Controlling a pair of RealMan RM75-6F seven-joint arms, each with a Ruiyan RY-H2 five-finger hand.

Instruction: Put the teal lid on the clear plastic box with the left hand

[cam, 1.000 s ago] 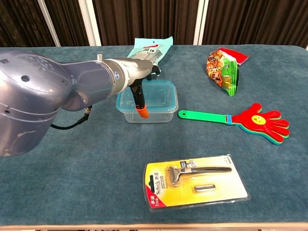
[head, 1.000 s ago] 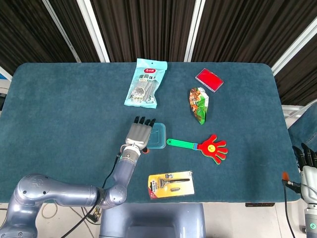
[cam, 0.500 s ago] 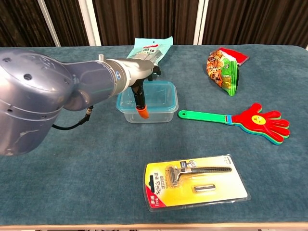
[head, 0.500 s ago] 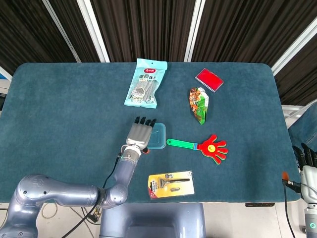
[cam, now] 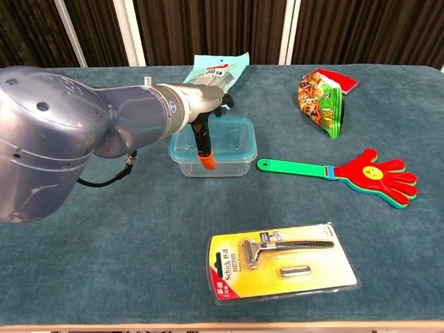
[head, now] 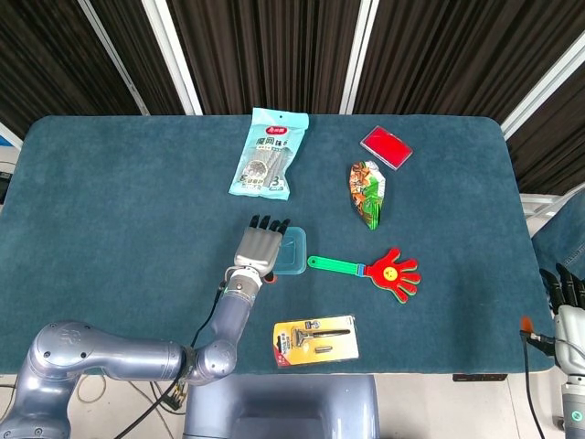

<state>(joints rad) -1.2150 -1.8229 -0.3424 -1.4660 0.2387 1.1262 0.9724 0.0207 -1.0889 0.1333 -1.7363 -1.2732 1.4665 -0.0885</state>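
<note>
The clear plastic box [cam: 225,165] stands mid-table with the teal lid [head: 293,250] lying on top of it. My left hand [head: 258,247] lies flat over the left part of the lid [cam: 234,130], fingers stretched away from me and holding nothing. From the chest view the left hand [cam: 207,103] hides the box's left rear corner, and its orange-tipped thumb hangs down in front of the box wall. My right hand [head: 564,291] is off the table at the far right edge, fingers straight and empty.
A red and green hand clapper [head: 388,270] lies right of the box. A razor blister pack [head: 315,340] sits near the front edge. A snack bag [head: 367,192], a red flat case [head: 386,146] and a light teal packet [head: 268,154] lie further back.
The left arm has shifted very slightly; the hand stays flat on the lid over the box. The right hand has not moved.
</note>
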